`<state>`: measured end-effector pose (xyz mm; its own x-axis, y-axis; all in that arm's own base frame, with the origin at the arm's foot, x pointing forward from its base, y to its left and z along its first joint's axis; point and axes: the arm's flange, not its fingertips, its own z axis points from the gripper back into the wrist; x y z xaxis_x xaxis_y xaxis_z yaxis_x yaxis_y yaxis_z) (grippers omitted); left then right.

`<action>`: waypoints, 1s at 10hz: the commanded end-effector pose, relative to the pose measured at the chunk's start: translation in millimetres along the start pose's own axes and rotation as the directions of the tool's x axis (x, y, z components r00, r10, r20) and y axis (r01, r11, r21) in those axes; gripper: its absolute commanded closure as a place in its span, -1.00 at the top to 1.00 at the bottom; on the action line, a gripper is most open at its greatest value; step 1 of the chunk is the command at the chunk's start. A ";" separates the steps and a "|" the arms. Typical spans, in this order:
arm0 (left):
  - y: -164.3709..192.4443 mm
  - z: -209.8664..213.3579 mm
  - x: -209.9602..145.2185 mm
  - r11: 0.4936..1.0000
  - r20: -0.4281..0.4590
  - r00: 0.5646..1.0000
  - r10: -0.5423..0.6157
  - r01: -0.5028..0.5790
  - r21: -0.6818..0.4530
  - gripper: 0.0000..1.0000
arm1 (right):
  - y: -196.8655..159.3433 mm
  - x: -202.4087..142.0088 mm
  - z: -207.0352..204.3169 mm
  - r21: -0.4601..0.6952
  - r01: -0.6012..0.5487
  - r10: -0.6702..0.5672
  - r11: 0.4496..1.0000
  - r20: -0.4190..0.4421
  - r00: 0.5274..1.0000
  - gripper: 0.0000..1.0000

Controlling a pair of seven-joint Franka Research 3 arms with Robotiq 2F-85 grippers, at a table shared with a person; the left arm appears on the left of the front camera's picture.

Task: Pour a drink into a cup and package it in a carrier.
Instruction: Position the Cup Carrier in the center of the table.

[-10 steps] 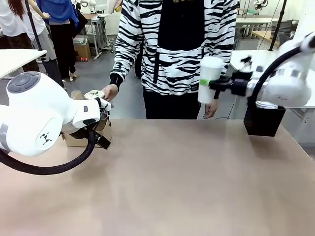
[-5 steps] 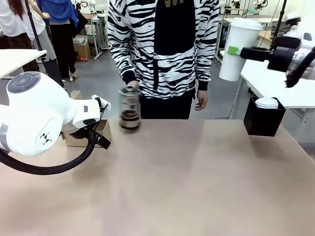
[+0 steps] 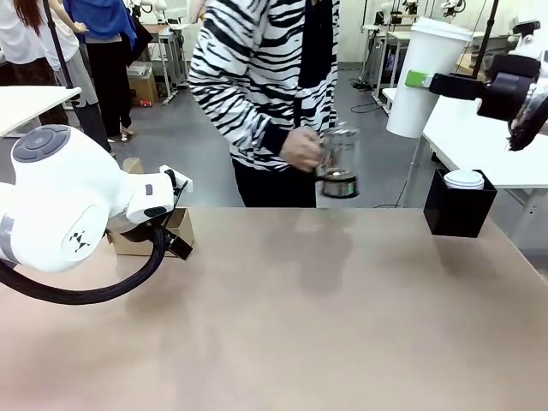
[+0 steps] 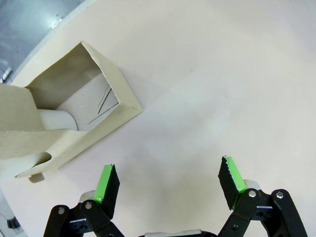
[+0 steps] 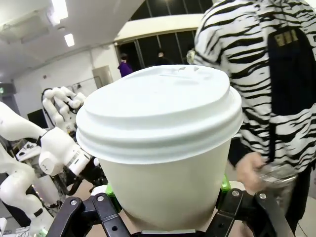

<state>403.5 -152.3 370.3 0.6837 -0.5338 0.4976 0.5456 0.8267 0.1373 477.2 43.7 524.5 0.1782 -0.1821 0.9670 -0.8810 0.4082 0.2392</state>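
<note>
Left wrist view, nearest: left gripper (image 4: pixel 169 173) hovers over bare table, its 2 green-padded fingers (image 4: pixel 107 178) set wide apart with nothing between them. Just beyond them lies the carrier (image 4: pixel 98 94), brown matte cardboard with folded walls, and a white rounded form sits inside 1 slot (identity unclear). In the front view this same carrier (image 3: pixel 181 224) is partly blocked by the bulky white left arm (image 3: pixel 60 201), so only part of it shows at the table's far edge on the left. The table (image 3: pixel 300 325) is smooth, tan and slightly glossy. At the far right edge stands a black square box (image 3: pixel 458 214) with white lids (image 3: pixel 465 178) stacked on it. Above it, raised well off the table, the right gripper (image 3: pixel 419 80) is clamped on the cup (image 3: pixel 411 111), which is tall, white, tapered paper and held upright. The right wrist view adds the cup's domed white plastic lid (image 5: pixel 158 113) and green pads pressed to both sides of the wall. Beyond the far edge, a person in a zebra-striped top holds a clear glass pitcher (image 3: pixel 341 154) in 1 hand (image 3: pixel 301 147). The drink (image 3: pixel 340 185) is a shallow dark band at its bottom, left of the cup and apart from it.
</note>
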 end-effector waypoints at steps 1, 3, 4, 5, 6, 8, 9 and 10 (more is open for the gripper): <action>0.4 0.2 -0.5 1.000 0.001 1.000 0.001 -0.001 -0.002 1.00 | -3.2 3.8 -3.1 -0.001 -0.006 0.006 1.000 0.003 1.000 0.61; 0.4 0.2 -0.5 1.000 0.001 1.000 0.001 -0.001 -0.002 1.00 | -3.2 3.8 -3.1 -0.001 -0.006 0.006 1.000 0.003 1.000 0.61; 0.4 0.2 -0.5 1.000 0.001 1.000 0.001 -0.001 -0.002 1.00 | -3.2 3.8 -3.1 -0.001 -0.006 0.006 1.000 0.003 1.000 0.61; 0.4 0.2 -0.5 1.000 0.001 1.000 0.001 -0.001 -0.002 1.00 | -3.2 3.8 -3.1 -0.001 -0.006 0.006 1.000 0.003 1.000 0.61; 0.4 0.2 -0.5 1.000 0.001 1.000 0.001 -0.001 -0.002 1.00 | -3.2 3.8 -3.1 -0.001 -0.006 0.006 1.000 0.003 1.000 0.61; -0.8 18.1 4.5 1.000 -0.009 1.000 -0.001 0.001 0.002 1.00 | -3.2 3.8 -3.1 -0.001 -0.006 0.006 1.000 0.003 1.000 0.61; 4.3 37.7 16.0 1.000 -0.027 0.999 0.022 -0.021 0.016 1.00 | -3.2 3.8 -3.1 -0.001 -0.006 0.006 1.000 0.003 1.000 0.61; 4.7 58.5 28.5 0.999 -0.054 0.998 0.037 -0.036 0.019 1.00 | -3.2 3.8 -3.1 -0.001 -0.006 0.006 1.000 0.003 1.000 0.61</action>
<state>402.1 -148.3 404.2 0.6970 -0.5298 0.4833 0.5371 0.8322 0.1377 479.3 43.6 521.6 0.1838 -0.1805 0.9663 -0.8792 0.4094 0.2437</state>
